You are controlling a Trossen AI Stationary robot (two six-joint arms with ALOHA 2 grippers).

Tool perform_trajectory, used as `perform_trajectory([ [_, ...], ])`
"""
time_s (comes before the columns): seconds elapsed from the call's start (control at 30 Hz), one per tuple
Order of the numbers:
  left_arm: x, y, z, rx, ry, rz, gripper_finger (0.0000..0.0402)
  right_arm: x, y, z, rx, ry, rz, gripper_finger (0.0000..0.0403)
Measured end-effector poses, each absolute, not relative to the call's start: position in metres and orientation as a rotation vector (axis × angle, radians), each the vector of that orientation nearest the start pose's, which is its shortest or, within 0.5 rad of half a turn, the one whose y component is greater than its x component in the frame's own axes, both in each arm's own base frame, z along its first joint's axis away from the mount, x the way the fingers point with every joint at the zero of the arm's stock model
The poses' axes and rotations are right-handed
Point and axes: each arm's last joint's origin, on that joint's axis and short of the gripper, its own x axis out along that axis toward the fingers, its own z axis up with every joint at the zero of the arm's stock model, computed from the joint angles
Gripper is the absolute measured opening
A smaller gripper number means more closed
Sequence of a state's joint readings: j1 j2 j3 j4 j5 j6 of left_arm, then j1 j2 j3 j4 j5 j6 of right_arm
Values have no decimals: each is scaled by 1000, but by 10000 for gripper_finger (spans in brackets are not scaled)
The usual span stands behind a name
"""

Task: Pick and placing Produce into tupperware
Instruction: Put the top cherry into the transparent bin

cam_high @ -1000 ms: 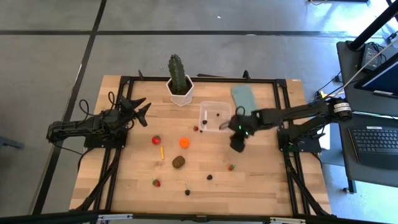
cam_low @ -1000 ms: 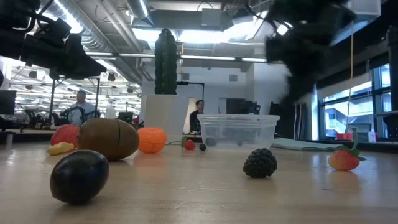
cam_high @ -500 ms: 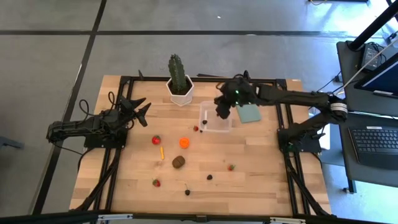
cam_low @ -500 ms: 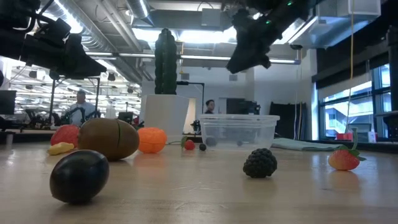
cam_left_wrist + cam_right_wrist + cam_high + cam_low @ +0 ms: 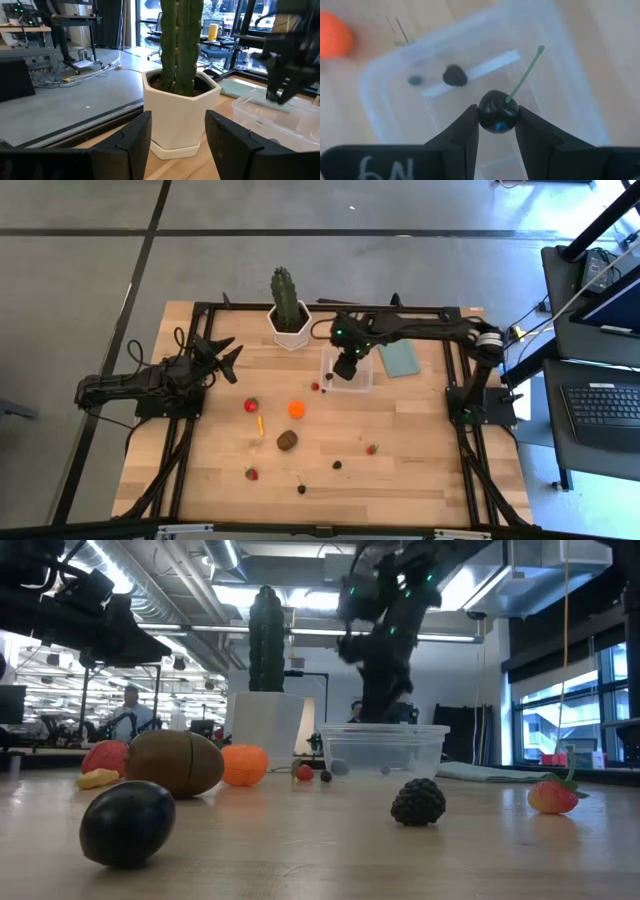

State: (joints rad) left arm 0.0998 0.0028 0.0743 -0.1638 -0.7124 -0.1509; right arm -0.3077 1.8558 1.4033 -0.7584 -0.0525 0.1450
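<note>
My right gripper [image 5: 345,367] hangs over the clear square tupperware [image 5: 364,384], shut on a dark berry with a green stem [image 5: 496,109]. Two small dark berries [image 5: 455,75] lie inside the tupperware [image 5: 385,95]. On the table lie strawberries [image 5: 251,405], an orange ball [image 5: 296,409], a yellow stick [image 5: 260,425], a brown oval [image 5: 287,440] and more dark berries [image 5: 338,464]. My left gripper [image 5: 228,355] waits open near the table's left side, pointing at the cactus pot [image 5: 180,110]. My right gripper pinches the round body of the dark berry [image 5: 490,120] between its two fingertips [image 5: 468,125], coming from above and pointing down. The berry is lifted clear above the tupperware's inside, and its green stem [image 5: 526,67] sticks out beyond the fingers.
A tall green cactus in a white hexagonal pot [image 5: 288,320] stands just left of the tupperware toward the far edge. A folded blue-grey cloth [image 5: 397,358] lies right of the tupperware. A small red fruit [image 5: 314,387] sits by the tupperware's near-left corner.
My right gripper has swung from near the tupperware's near-right side toward the far edge and the left, then come down over the tupperware. The left arm and the fruits on the table have kept still.
</note>
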Motion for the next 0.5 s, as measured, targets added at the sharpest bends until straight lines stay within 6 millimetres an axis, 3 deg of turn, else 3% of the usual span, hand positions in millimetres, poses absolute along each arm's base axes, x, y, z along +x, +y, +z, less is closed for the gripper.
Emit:
perform_trajectory([
  [0.23, 83, 27, 173, -114, 29, 817, 176, 366, -114, 178, 337, 1287, -291, 116],
  [0.5, 83, 27, 173, -114, 29, 817, 176, 368, -114, 169, 319, 1310, -275, 117],
])
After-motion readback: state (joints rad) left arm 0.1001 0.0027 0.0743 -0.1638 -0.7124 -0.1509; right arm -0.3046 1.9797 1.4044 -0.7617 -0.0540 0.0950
